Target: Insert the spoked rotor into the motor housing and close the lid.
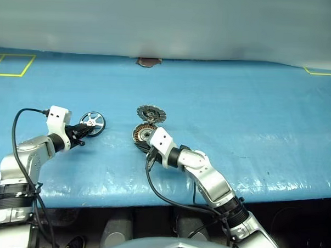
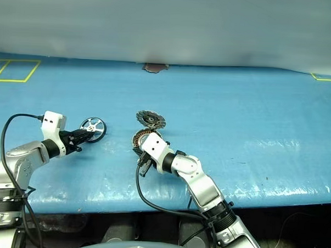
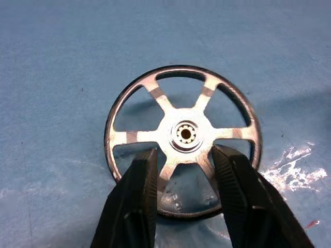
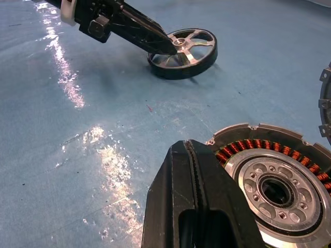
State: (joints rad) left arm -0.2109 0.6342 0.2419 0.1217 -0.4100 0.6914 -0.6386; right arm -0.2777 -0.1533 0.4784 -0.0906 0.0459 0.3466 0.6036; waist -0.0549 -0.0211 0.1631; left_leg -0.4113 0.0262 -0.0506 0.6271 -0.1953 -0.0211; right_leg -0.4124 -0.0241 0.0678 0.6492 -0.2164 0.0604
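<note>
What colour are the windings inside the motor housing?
Copper-orange, ringing a silver hub in the motor housing; clearest in the right wrist view.

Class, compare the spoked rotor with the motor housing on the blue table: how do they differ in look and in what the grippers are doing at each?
The spoked rotor is an open wheel with spokes; the motor housing is a cup ringed with copper-orange windings. The left gripper has its fingers open astride two of the rotor's spokes; the right gripper is shut beside the housing. Both are round, metal, and lie on the table.
</note>
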